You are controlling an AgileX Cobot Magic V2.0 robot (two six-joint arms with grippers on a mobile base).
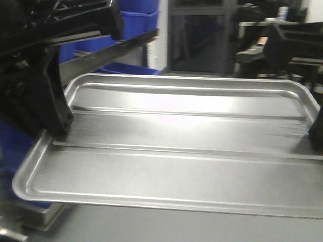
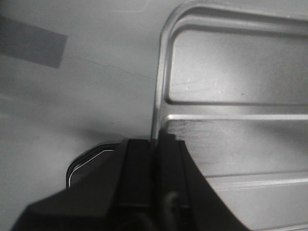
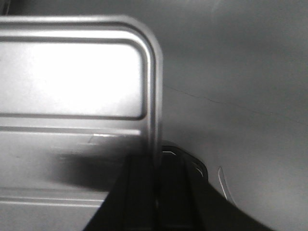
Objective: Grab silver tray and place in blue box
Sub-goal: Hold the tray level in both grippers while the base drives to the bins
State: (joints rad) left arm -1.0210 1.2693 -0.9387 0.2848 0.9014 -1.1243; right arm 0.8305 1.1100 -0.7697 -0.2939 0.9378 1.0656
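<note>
The silver tray (image 1: 176, 151) is held level in the air and fills the front view, with its two long ridges running left to right. My left gripper (image 1: 58, 126) is shut on the tray's left rim. My right gripper (image 1: 317, 135) is shut on its right rim, mostly cut off by the frame edge. In the left wrist view the jaws (image 2: 155, 144) pinch the rim of the tray (image 2: 231, 96). In the right wrist view the jaws (image 3: 156, 158) pinch the rim of the tray (image 3: 72, 82). A blue plastic wall (image 1: 12, 146), probably the blue box, shows below the tray's left end.
More blue crates (image 1: 136, 20) are stacked at the back left behind a slanted metal bar (image 1: 106, 53). A dark cabinet (image 1: 197, 35) and a cluttered bench (image 1: 262, 30) stand behind. A grey surface (image 2: 72, 96) lies under the tray. A metal edge (image 1: 45, 214) shows at the bottom left.
</note>
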